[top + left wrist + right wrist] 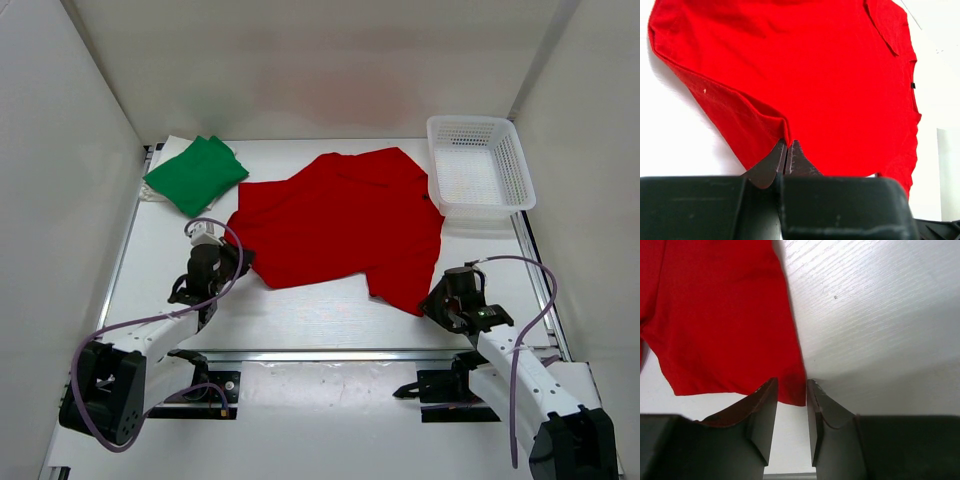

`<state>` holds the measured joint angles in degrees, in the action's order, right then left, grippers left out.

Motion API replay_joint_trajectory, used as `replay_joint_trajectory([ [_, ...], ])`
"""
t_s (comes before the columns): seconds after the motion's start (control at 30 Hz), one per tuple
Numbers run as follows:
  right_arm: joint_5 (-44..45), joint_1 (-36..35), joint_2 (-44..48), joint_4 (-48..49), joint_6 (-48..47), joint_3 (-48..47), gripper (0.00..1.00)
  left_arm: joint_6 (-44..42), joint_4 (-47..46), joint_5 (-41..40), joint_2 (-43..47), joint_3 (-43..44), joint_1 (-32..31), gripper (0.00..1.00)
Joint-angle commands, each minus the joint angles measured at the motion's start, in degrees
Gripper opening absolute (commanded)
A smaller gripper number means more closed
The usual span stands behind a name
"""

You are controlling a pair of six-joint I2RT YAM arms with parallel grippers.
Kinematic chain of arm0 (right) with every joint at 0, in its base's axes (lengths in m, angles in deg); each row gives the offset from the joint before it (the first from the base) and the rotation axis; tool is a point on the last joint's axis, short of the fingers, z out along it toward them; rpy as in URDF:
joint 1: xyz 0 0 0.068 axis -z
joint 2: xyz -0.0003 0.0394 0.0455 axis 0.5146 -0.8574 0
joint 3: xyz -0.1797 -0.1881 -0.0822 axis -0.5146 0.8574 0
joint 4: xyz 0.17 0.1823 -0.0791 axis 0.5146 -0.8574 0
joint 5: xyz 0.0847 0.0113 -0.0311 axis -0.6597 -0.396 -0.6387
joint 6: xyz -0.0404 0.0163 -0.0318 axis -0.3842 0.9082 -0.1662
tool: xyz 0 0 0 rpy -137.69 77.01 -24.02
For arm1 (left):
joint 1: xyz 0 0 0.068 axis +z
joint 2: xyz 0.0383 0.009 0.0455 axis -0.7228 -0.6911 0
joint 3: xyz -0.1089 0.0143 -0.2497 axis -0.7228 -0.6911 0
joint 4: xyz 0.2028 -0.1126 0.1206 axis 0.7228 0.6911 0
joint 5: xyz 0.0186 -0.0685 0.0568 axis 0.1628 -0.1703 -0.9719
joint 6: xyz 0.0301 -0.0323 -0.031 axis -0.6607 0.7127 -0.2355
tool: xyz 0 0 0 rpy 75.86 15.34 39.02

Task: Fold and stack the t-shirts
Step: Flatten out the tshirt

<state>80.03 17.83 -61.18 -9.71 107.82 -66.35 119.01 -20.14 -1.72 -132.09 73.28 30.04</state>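
One red t-shirt (340, 225): bright red and plain, spread open and mostly flat across the middle of the table, not folded. Its outline is uneven. One part reaches toward the far right, and the near-right corner points at the right arm. A low ridge of cloth runs along the near-left edge.
green t-shirt (197, 173): bright green, folded into a compact slanted rectangle at the far-left corner. It is near the red t-shirt and the left gripper, and well apart from the right gripper.
cream-white t-shirt (170, 147): a pale edge shows under and beside the green bundle. It may be this shirt, folded, but against the white surface it is hard to be sure.
left gripper (787, 145): fingers pressed together on the near-left hem of the red t-shirt, with the cloth rising to a small peak at their tips.
right gripper (792, 384): fingers narrow but with a gap showing. The near-right corner of the red t-shirt sits between them and is not pinched.
basket (478, 122): white plastic mesh, upright at the far-right corner. The red t-shirt's far-right edge is just beside its near-left wall — whether they touch cannot be told.
table (330, 315): white, with a faint wood grain in the right wrist view. Metal rails run along the left, right and near sides.
walls (300, 60): plain white panels closing in the left, right and far sides.
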Motion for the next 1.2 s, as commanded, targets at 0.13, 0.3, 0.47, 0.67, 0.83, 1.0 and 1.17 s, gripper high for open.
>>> replay_joint_trajectory([
  [0.13,0.0,-1.6,0.6,-6.3,1.2,1.0,0.27,1.0,-2.0,1.7,0.9,-1.1,0.3,0.00],
  [0.3,-1.8,-2.1,-0.6,-4.7,1.8,1.5,0.19,0.6,-1.7,1.6,0.9,-0.8,0.3,0.00],
  [0.47,-1.9,-1.1,-0.2,-3.3,0.7,1.6,0.16,1.0,-2.1,2.1,1.0,-1.3,0.7,0.00],
  [0.67,-3.0,0.3,-0.7,-0.8,-3.2,-1.6,0.00,0.6,-1.5,1.8,1.1,-0.9,0.9,0.00],
  [0.83,5.9,-4.9,-1.3,-4.0,-9.9,-15.6,0.00,-2.1,6.2,9.5,-1.6,8.2,2.0,0.00],
  [1.0,19.8,-12.8,-4.0,-11.6,-19.3,-41.9,0.00,-9.1,25.1,17.9,0.8,32.2,3.9,0.00],
  [1.17,30.9,-19.4,-9.2,-16.8,-29.6,-66.8,0.00,-8.8,32.6,22.5,2.8,51.7,12.2,0.00],
])
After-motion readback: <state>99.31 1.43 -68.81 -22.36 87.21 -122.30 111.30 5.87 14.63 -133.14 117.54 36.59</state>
